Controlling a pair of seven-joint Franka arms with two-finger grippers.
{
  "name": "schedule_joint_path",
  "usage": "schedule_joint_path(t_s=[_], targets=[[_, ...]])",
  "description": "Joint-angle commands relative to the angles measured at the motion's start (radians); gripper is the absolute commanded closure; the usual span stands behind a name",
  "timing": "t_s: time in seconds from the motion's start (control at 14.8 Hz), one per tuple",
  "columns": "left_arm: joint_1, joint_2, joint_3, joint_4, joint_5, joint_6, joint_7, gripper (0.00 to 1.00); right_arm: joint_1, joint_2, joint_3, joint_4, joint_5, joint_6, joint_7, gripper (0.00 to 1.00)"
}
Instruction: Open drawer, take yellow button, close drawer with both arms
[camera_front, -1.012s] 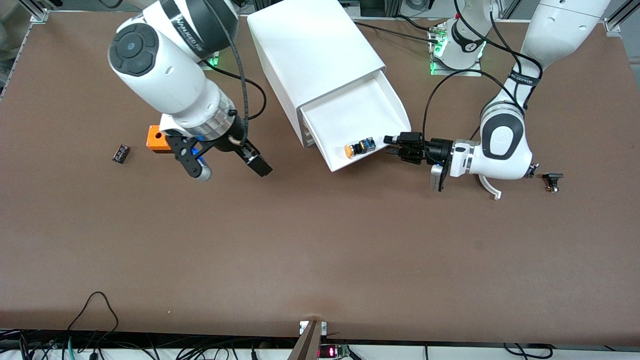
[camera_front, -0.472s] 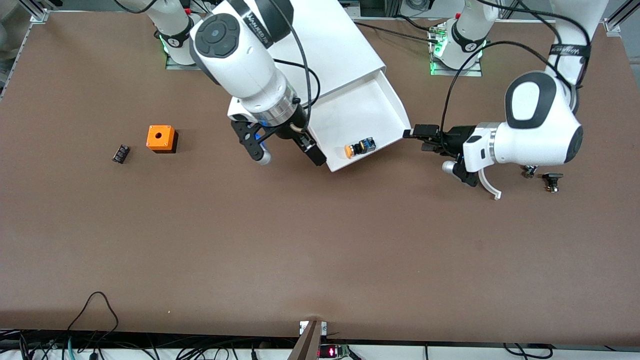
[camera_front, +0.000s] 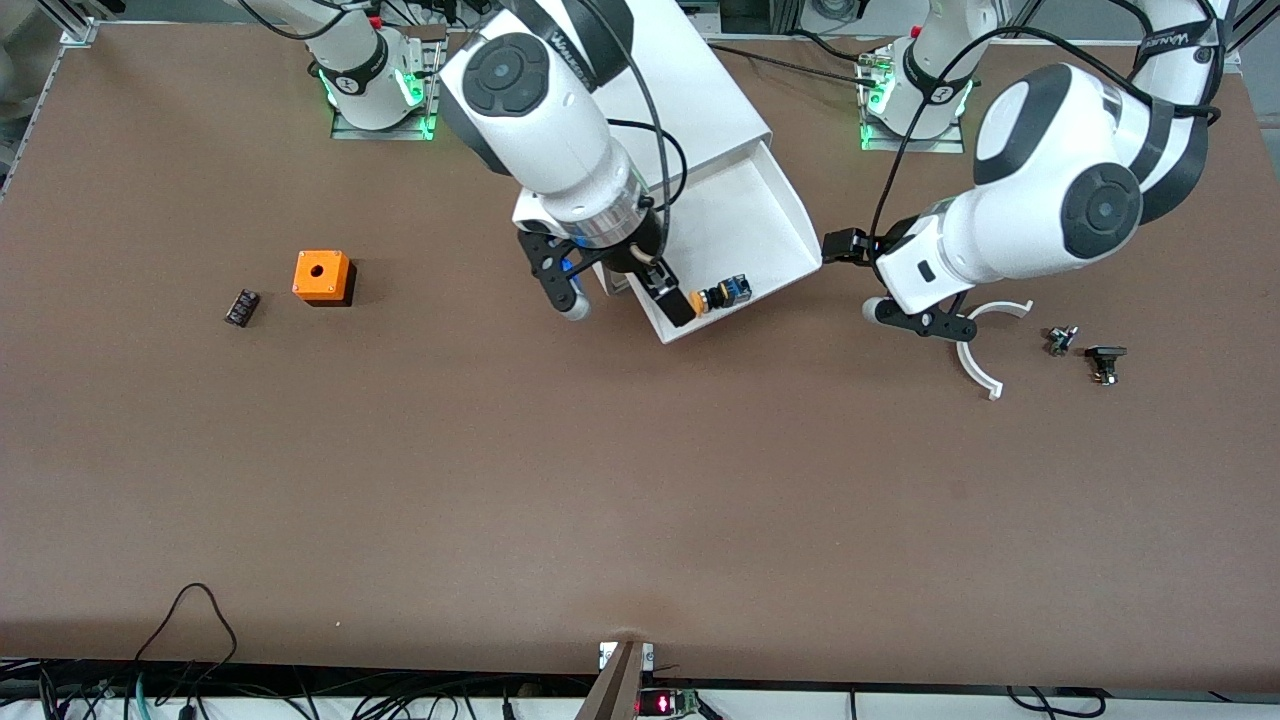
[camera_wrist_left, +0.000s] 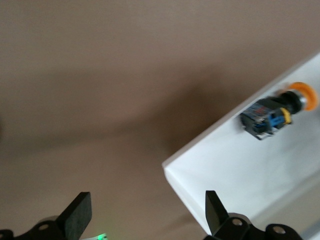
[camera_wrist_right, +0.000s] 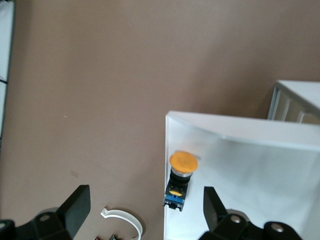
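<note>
The drawer (camera_front: 745, 215) is the top one of the white cabinet (camera_front: 640, 100) and stands pulled out. The button (camera_front: 722, 294) lies on its side in it, near the front wall. My right gripper (camera_front: 625, 303) is open and hangs over the drawer's front corner toward the right arm's end, with one finger (camera_front: 678, 305) next to the button's orange cap. In the right wrist view the button (camera_wrist_right: 180, 179) shows between the open fingers (camera_wrist_right: 75, 205). My left gripper (camera_front: 857, 277) is open, beside the drawer's other front corner and apart from it. The left wrist view shows the button (camera_wrist_left: 277, 109) and the drawer (camera_wrist_left: 235, 165).
An orange cube with a hole (camera_front: 322, 276) and a small black part (camera_front: 241, 306) lie toward the right arm's end. A white curved ring (camera_front: 985, 350) and two small dark parts (camera_front: 1060, 340) (camera_front: 1104, 361) lie toward the left arm's end.
My right arm has swung from beside the orange cube to the drawer's front corner. My left gripper has drawn back from the drawer's front corner and turned. The drawer and button have not moved.
</note>
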Motion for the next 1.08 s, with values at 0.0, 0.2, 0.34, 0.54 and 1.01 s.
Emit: schedule_joint_path(t_s=[0.0, 0.2, 0.34, 0.54, 1.01], targets=[[0.025, -0.011, 0.001, 0.010, 0.060, -0.020, -0.023, 0.00, 0.046, 0.065, -0.010, 0.045, 0.009, 0.046, 0.071, 0.00], [0.059, -0.003, 0.003, 0.004, 0.075, -0.020, -0.030, 0.00, 0.069, 0.102, -0.010, 0.046, 0.009, 0.099, 0.117, 0.00], [0.077, -0.009, 0.003, 0.016, 0.103, -0.020, -0.025, 0.00, 0.083, 0.123, -0.010, 0.046, 0.007, 0.106, 0.136, 0.00], [0.091, 0.000, 0.006, 0.085, 0.180, -0.079, -0.022, 0.00, 0.093, 0.153, -0.009, 0.046, 0.007, 0.131, 0.163, 0.00], [0.152, 0.042, 0.001, 0.174, 0.175, -0.195, -0.022, 0.00, 0.116, 0.173, -0.009, 0.044, 0.010, 0.122, 0.184, 0.07]])
